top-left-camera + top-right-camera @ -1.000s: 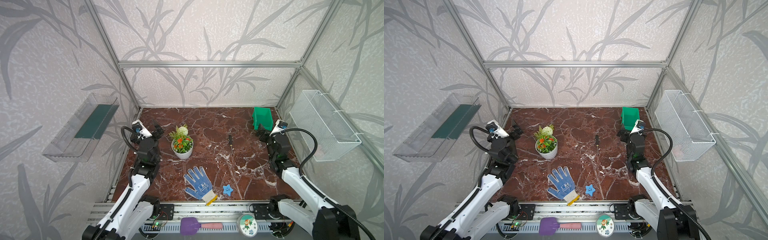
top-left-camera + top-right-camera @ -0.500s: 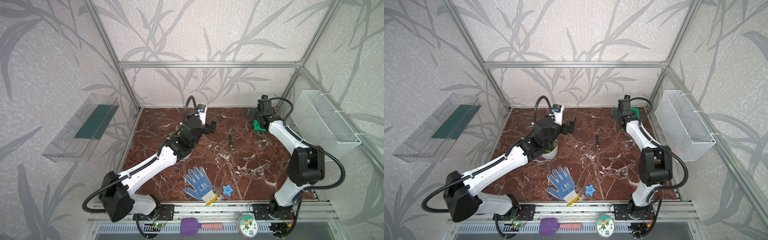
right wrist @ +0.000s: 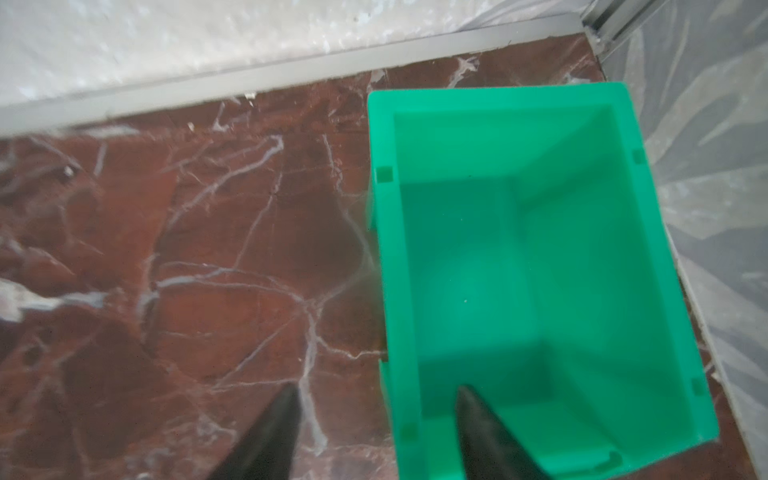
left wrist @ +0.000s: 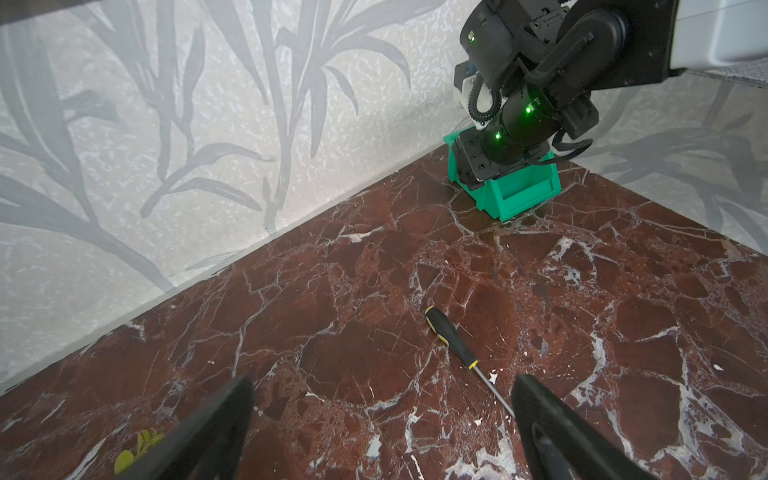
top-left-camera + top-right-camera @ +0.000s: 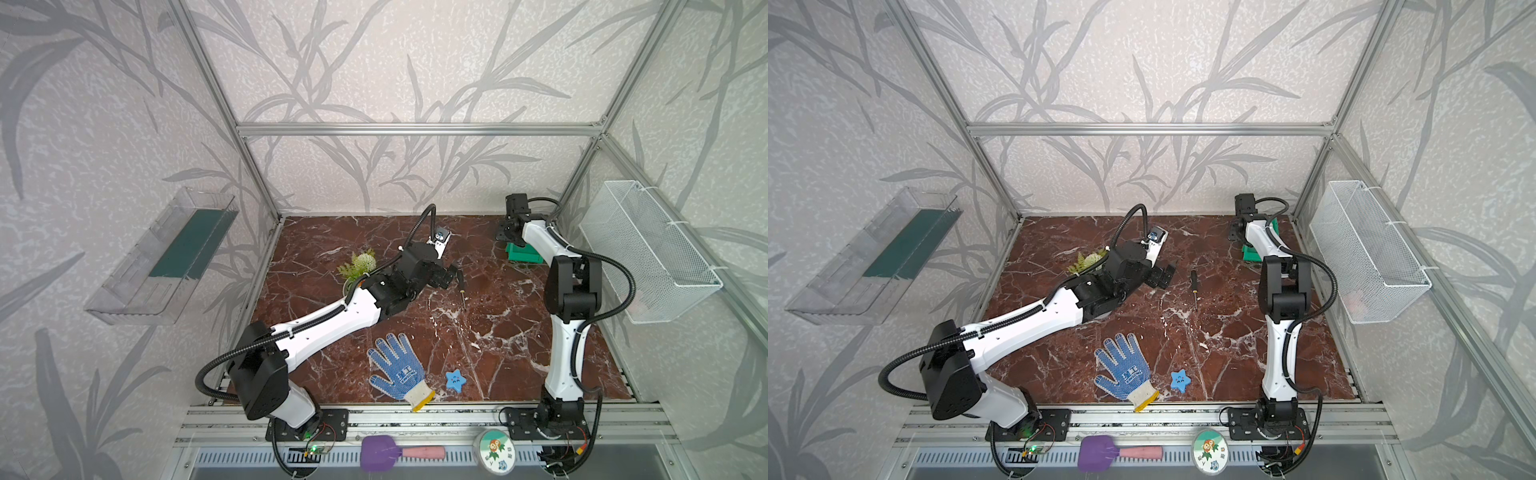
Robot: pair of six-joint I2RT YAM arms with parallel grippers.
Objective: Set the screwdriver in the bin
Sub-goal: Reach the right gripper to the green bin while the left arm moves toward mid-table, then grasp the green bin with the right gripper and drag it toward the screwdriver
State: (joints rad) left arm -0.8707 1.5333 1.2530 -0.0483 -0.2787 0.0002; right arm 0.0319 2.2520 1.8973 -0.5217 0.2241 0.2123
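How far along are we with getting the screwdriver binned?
Done: nothing yet; the bin is empty. In hand: the left gripper, open, hovers beside the screwdriver, which lies on the table; the right gripper straddles the bin's side wall. Left: grasp, carry, drop.

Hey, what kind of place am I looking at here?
Most likely a robot lab test cell, not a home: a left arm and right arm bolted to a front rail, an aluminium frame holding wallpapered panels, and stray props like a glove and screwdriver on a marble-look tabletop.
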